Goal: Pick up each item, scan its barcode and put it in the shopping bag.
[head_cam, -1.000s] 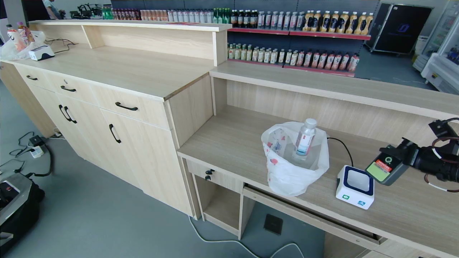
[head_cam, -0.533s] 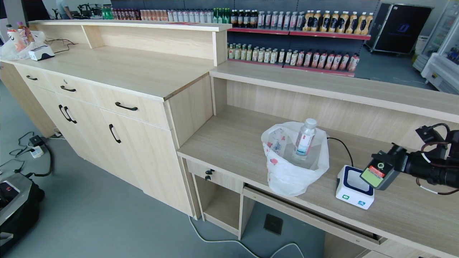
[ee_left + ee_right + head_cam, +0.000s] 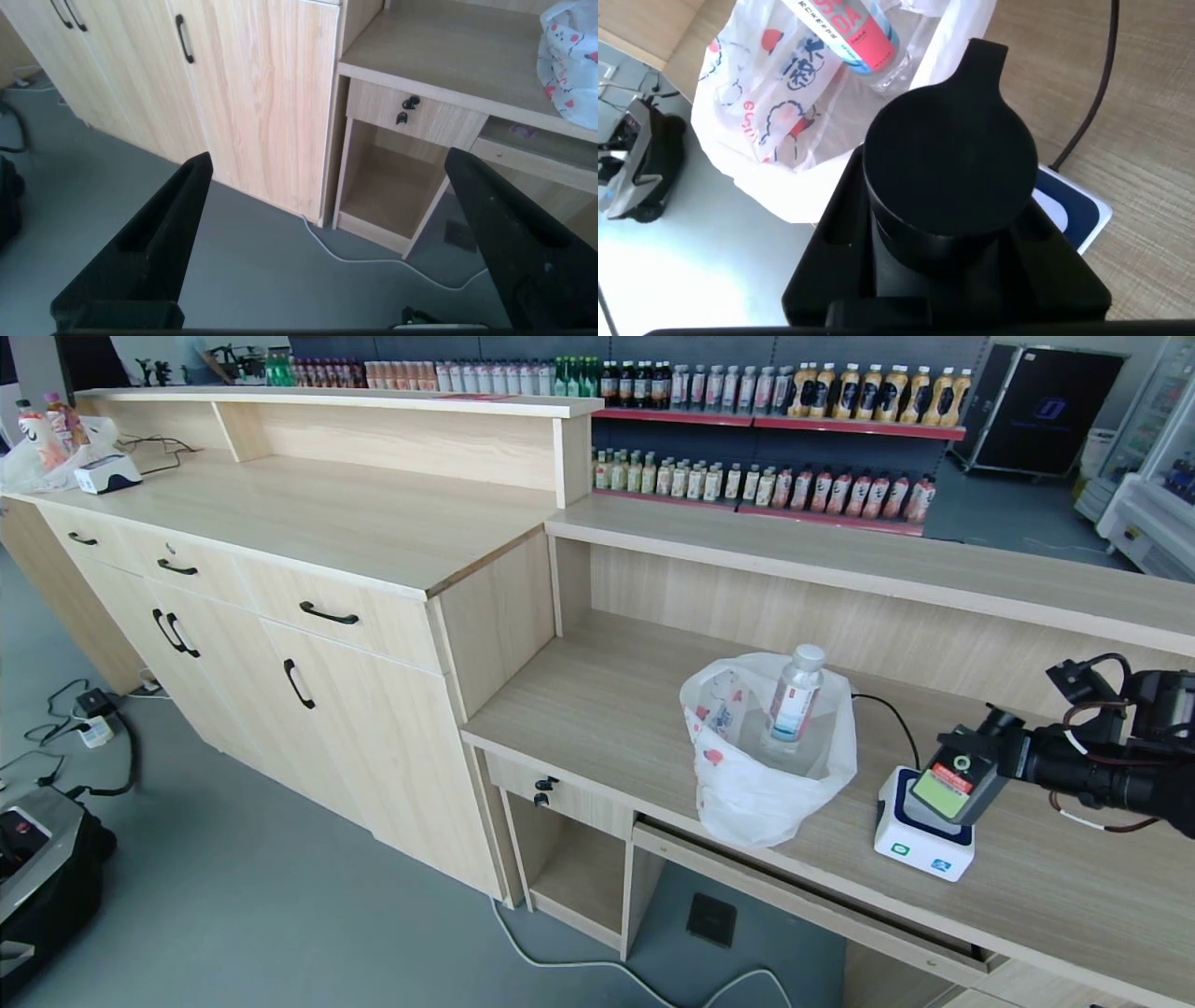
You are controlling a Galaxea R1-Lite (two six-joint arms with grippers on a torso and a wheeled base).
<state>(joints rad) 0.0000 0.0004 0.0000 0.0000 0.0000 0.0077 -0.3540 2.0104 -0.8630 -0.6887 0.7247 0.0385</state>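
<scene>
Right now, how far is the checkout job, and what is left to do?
Done: one bottle stands in the bag. In hand: the right hand holds a dark can just above the scanner, so the scan looks under way. Left: put that can into the bag beside the bottle.

**Checkout items on the lower counter**

Dark grey canister (image 3: 952,790), green label with a red strip, tilted, held by right gripper (image 3: 991,761) over the scanner (image 3: 922,851), a white box with a blue-rimmed window. White shopping bag (image 3: 747,793), red prints, mouth open, beside scanner. Clear bottle (image 3: 795,695), white cap, upright inside bag.
</scene>
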